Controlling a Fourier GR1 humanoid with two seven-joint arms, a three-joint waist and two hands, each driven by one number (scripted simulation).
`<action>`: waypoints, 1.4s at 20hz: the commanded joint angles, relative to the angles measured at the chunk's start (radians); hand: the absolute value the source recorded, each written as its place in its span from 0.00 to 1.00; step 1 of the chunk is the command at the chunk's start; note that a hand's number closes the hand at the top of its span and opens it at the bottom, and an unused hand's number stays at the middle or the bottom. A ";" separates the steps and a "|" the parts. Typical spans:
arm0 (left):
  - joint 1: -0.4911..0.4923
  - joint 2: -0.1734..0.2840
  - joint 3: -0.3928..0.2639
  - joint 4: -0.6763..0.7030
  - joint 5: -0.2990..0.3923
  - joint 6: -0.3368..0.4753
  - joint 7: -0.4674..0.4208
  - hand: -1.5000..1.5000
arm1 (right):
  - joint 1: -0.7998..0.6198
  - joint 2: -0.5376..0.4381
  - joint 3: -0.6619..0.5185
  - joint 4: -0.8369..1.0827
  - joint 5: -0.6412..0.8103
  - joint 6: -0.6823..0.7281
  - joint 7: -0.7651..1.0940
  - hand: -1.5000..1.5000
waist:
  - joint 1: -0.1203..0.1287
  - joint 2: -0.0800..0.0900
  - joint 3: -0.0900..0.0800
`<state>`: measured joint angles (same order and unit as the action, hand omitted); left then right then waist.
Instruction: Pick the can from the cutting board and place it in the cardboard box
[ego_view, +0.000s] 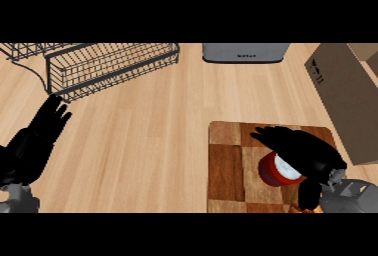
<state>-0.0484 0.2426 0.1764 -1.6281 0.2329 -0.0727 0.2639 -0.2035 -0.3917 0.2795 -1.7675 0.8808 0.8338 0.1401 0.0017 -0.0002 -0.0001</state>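
Reaching round the red can (278, 171), the right hand (306, 152) is at the grasping step: its fingers and thumb are still open beside the can, which sits on the right part of the cutting board (225, 165), seemingly not yet lifted. The cardboard box (345, 100) stands just beyond the board's far right. Next, by my judgement, comes a lift clear of the board, then a carry far and right over the box's opening. The left hand (40, 131) rests open at the left edge.

— What's the surface?
— Light wooden counter (148, 145).
— Resting directly on it?
— Wire rack (103, 65) far left; grey appliance (244, 52) at back; cardboard box (347, 100) right; cutting board (229, 165) near right.
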 joint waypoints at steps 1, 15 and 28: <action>-0.041 0.004 0.016 0.050 -0.013 -0.012 -0.004 0.50 | 0.028 0.053 0.041 -0.003 0.063 -0.021 0.017 0.00 | -0.002 0.000 0.000; -0.042 -0.010 0.033 0.021 -0.020 -0.026 0.022 0.50 | -0.004 0.049 0.001 0.048 0.119 -0.123 -0.199 1.00 | -0.001 0.000 0.000; -0.028 -0.029 -0.018 -0.026 -0.021 -0.039 0.043 0.50 | -0.459 0.245 -0.479 0.613 0.262 -0.428 0.509 1.00 | 0.069 0.019 0.001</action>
<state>-0.0791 0.2189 0.1753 -1.6380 0.2149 -0.1107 0.2845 -0.5102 -0.1746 -0.1359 -1.3102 1.0851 0.5006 0.5083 0.0543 0.0189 -0.0019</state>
